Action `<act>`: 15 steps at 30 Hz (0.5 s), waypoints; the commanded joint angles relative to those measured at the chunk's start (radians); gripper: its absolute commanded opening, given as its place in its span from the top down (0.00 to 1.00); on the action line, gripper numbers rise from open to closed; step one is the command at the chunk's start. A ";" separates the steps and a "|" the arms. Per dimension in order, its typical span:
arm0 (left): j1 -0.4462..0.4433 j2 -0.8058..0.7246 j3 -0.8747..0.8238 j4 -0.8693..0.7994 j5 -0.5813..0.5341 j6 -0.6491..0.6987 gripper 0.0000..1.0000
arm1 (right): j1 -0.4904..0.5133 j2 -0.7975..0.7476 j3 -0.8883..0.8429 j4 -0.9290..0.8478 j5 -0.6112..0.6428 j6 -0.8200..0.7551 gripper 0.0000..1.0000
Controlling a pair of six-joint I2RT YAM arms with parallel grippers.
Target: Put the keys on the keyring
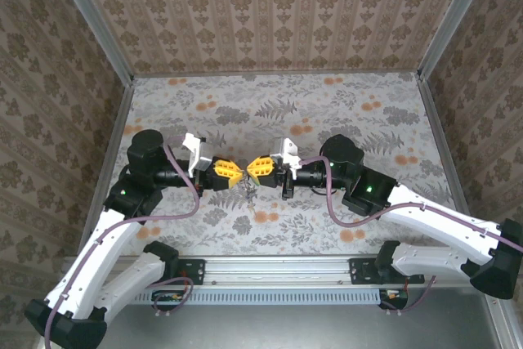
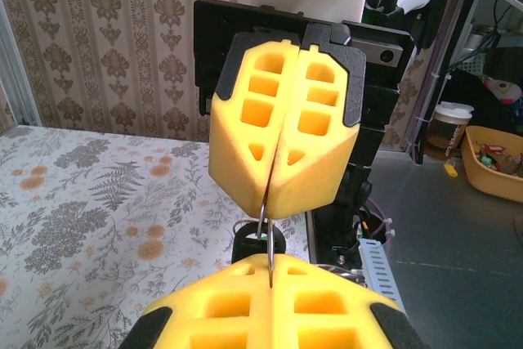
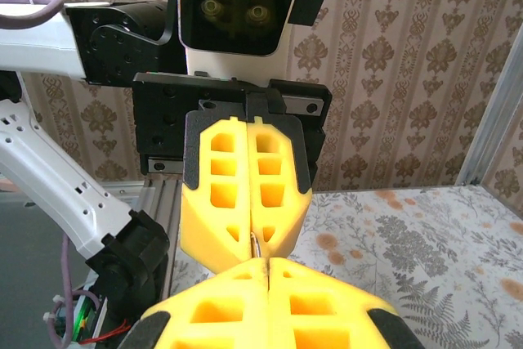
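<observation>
Top external view: how do the arms stand?
– Both are folded with elbows pushed outward and forearms turned in level, so the left gripper [image 1: 238,173] and right gripper [image 1: 252,169] meet tip to tip above the middle of the table [image 1: 392,120], nearer its near edge.
And the jaws?
– Each pair is pressed together on the keyring [image 2: 266,234], a thin wire running between the two yellow seams in the left wrist view. The keys [image 1: 248,191] hang beneath it.

White arms [image 1: 98,261], yellow claws [image 1: 234,172] [image 1: 253,167], purple cables [image 1: 173,215].
</observation>
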 commanded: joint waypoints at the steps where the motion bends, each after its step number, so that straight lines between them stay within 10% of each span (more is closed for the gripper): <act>1: -0.004 -0.007 0.031 -0.005 0.019 0.028 1.00 | 0.005 -0.020 0.013 0.030 0.013 -0.012 1.00; 15: -0.004 -0.004 0.032 -0.006 0.011 0.028 1.00 | 0.005 -0.035 0.007 0.001 0.019 -0.014 1.00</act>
